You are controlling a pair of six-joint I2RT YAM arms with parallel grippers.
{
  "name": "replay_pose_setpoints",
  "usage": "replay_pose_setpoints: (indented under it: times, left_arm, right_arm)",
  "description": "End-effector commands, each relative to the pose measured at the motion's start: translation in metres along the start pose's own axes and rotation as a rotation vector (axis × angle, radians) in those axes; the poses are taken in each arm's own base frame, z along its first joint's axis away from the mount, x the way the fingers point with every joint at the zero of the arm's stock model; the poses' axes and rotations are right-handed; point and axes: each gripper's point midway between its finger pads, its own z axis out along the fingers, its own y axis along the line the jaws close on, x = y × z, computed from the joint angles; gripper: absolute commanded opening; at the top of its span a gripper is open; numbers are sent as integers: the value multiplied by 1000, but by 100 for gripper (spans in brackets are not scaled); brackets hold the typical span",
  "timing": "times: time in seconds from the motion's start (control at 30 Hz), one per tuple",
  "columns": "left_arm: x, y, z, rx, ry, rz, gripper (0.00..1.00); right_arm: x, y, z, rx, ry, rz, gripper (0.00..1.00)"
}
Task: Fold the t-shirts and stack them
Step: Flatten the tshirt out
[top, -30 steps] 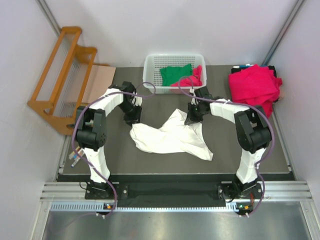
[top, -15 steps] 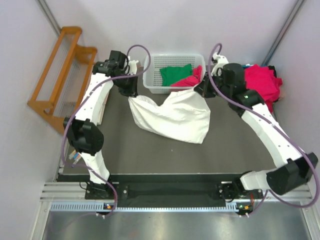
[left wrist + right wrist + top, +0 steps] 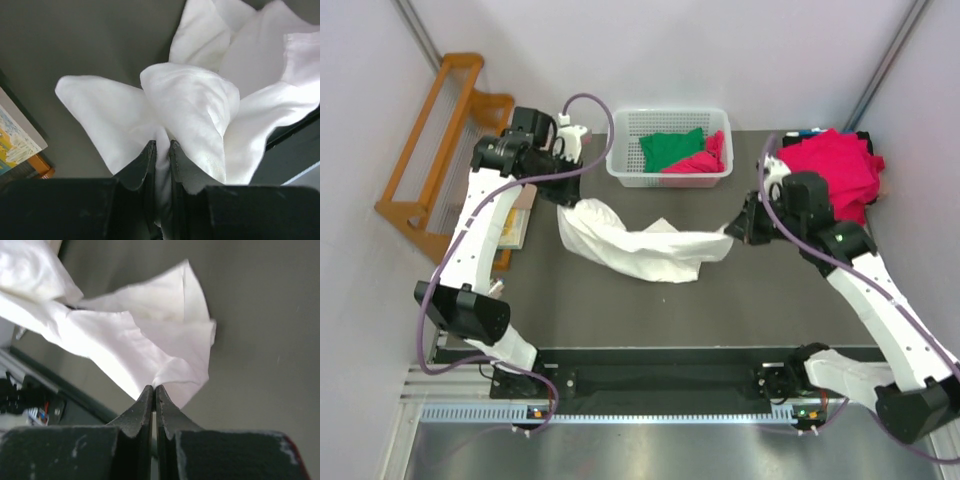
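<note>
White t-shirt [image 3: 650, 256] | strung btwn L gripper [image 3: 161, 146] & R gripper [image 3: 154, 388] (both pinching it)

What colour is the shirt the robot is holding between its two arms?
White. The t-shirt shows best in the top external view, stretched between the arms.

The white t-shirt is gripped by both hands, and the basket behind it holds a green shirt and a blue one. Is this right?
One colour is wrong: in the top external view the basket holds a green shirt and a crimson-pink shirt, not blue. The left hand and right hand do both grip the white t-shirt.
</note>
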Motion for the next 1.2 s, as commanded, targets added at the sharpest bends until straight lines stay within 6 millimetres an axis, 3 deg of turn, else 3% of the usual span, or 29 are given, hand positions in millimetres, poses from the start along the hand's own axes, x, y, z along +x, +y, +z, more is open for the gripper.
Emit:
replay_pose_setpoints:
  times: [0.0,0.03,0.07,0.23,0.37,0.47,0.53,0.6,0.63,0.7,0.8,0.87,1.03,1.17]
  left_arm:
    - [55,-11,-5,87,154,112,14]
    - [63,-10,-3,92,177,122,18]
    - [78,-9,0,108,227,147,22]
    - [114,-1,11,130,396,171,42]
    - [132,-1,12,162,456,190,54]
    - [133,1,11,147,458,200,63]
    - [128,8,18,108,436,189,67]
    - [122,19,28,52,421,179,67]
    - [122,22,32,34,429,147,67]
    - [122,31,42,-4,453,115,67]
    - [119,39,56,-48,454,64,67]
    - [113,41,61,-56,438,49,67]
    - [105,39,66,-50,410,21,66]
    - [103,36,75,-31,401,-9,64]
  right_arm:
    - [80,12,-34,-83,195,102,0]
    - [95,15,-38,-100,232,123,0]
    - [123,18,-47,-110,303,162,0]
    - [207,36,-82,-189,543,316,0]
    - [249,28,-107,-179,657,338,0]
    - [268,22,-106,-177,736,331,4]
    - [263,22,-92,-183,744,286,25]
    - [252,18,-77,-155,723,239,34]
    - [236,21,-61,-158,703,204,65]
    - [212,20,-40,-118,648,151,95]
    - [148,29,2,-104,502,40,100]
    - [136,19,36,-51,485,13,100]
    - [135,5,106,-32,483,5,100]
    - [129,-18,143,24,458,17,100]
